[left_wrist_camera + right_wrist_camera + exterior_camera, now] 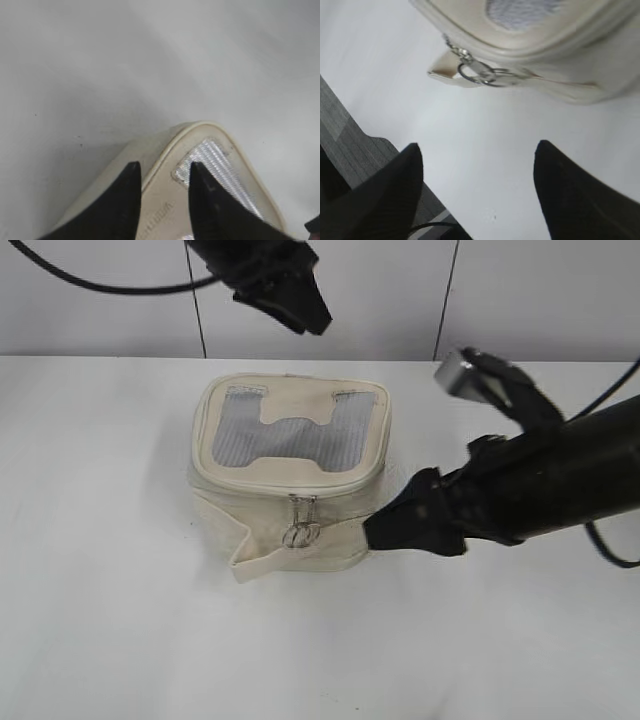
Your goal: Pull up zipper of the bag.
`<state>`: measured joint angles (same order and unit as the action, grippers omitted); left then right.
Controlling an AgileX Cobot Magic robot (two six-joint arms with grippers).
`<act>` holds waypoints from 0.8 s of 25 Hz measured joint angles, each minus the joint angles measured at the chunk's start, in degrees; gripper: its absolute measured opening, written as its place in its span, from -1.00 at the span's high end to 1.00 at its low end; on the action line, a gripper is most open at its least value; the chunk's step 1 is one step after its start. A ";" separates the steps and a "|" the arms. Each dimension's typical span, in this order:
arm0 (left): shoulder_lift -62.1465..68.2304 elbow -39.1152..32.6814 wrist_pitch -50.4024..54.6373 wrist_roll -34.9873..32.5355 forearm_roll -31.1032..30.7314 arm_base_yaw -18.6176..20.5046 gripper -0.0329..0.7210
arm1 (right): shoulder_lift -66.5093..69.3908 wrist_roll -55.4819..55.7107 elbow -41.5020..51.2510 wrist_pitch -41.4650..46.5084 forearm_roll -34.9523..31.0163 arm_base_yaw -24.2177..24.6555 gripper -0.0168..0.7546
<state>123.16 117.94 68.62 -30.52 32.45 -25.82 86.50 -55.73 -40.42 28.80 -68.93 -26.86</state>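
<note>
The cream-white bag (290, 490) stands on the white table, its grey mesh lid panel (290, 435) facing up. The zipper (290, 483) runs round the lid rim; two silver sliders with ring pulls (301, 525) hang at the front face and also show in the right wrist view (480, 72). My left gripper (305, 310) hovers above and behind the bag; in the left wrist view its jaws (162, 170) are apart, empty, over a lid corner (200, 150). My right gripper (385, 525) is open and empty, low at the bag's right front corner; in the right wrist view its fingertips (477, 150) are short of the pulls.
A wide cream strap band (270, 555) sticks out at the bag's front left. The white table (120, 640) extends to the front and left. A tiled wall (100, 300) stands behind. The table's edge and grey floor (350, 140) show in the right wrist view.
</note>
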 joint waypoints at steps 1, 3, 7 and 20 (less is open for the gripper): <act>-1.70 0.00 0.00 1.04 0.00 0.21 0.25 | -2.09 4.84 0.00 1.95 4.20 1.64 -0.44; -4.61 -0.21 0.17 3.15 -0.81 0.55 0.28 | -5.88 13.06 0.00 7.24 11.68 5.30 -0.44; -13.35 -8.06 -1.87 6.99 -5.23 0.56 0.30 | -13.08 26.33 0.00 18.86 25.90 10.41 -0.44; -77.93 -65.79 -13.01 27.57 -24.26 0.56 0.30 | -55.69 46.80 4.66 34.34 53.63 11.68 -0.44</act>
<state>45.23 52.15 55.61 -2.96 8.18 -25.26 30.81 -8.93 -35.77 63.14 -15.30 -15.18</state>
